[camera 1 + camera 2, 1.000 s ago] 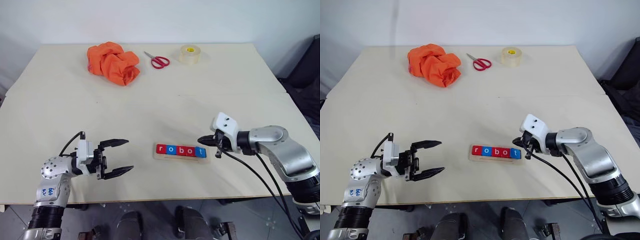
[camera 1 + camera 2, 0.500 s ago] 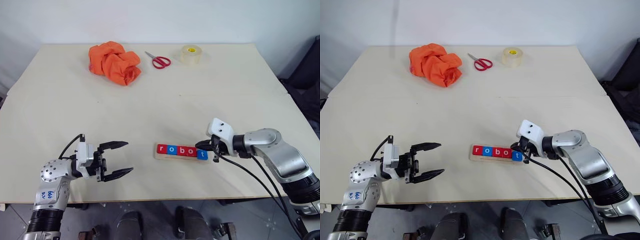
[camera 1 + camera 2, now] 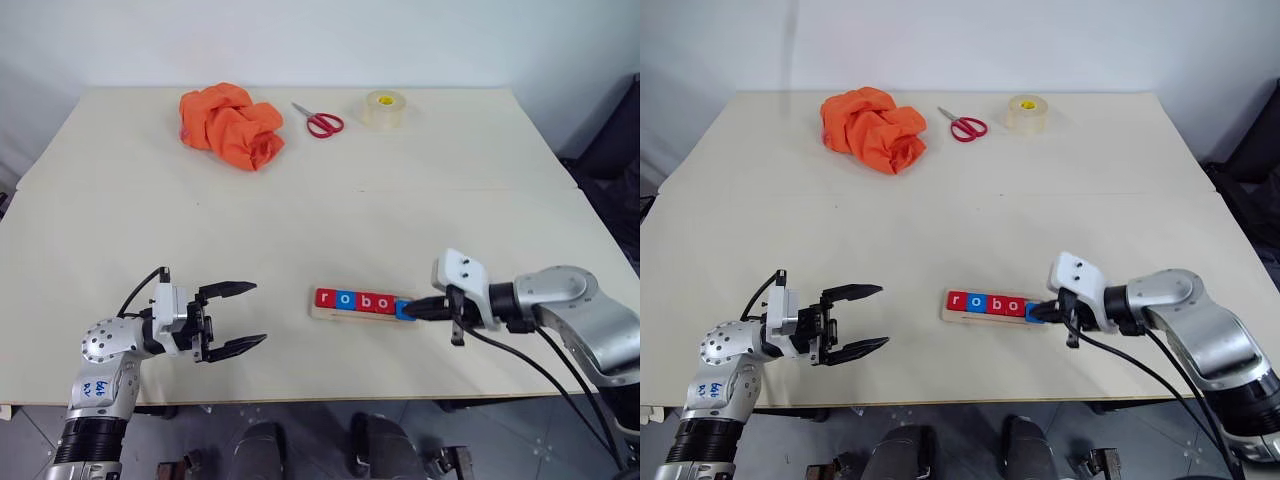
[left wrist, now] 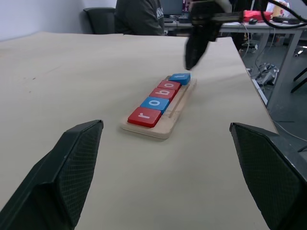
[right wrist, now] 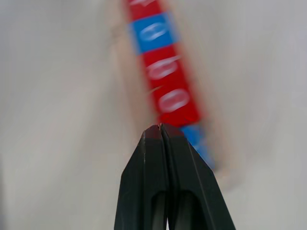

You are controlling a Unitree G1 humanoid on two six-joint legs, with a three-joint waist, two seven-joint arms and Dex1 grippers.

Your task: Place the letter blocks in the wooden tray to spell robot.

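Two grippers frame what we see. Our right gripper (image 3: 412, 311) has its black fingers pressed flat together with nothing between them, and in its wrist view the closed tips (image 5: 160, 132) sit right over the end of the row. From the head views its tips meet the blue end block (image 3: 403, 309) at the right end of the row; we cannot tell whether they press on it or merely reach it. That blue tile sits slightly askew against its neighbours.

Our left gripper (image 3: 243, 315) stands with its fingers spread wide and empty, hovering above the table (image 3: 300, 210) well to the left of the tray, pointing toward it. In its wrist view the two padded fingers (image 4: 72, 163) rise on either side of the tray.

Between the grippers, near the front edge of the table, lies the wooden tray (image 3: 330, 314), a pale strip holding the letter blocks (image 3: 358, 301) in one line: red, blue, red, red, then the blue one at the right end. We read r, o, b, o on the first four; the last letter is hidden by the fingertips.

Farther out, along the far side of the table, we see a crumpled orange cloth (image 3: 231, 124), red-handled scissors (image 3: 320, 120) beside it and a roll of clear tape (image 3: 383, 108).
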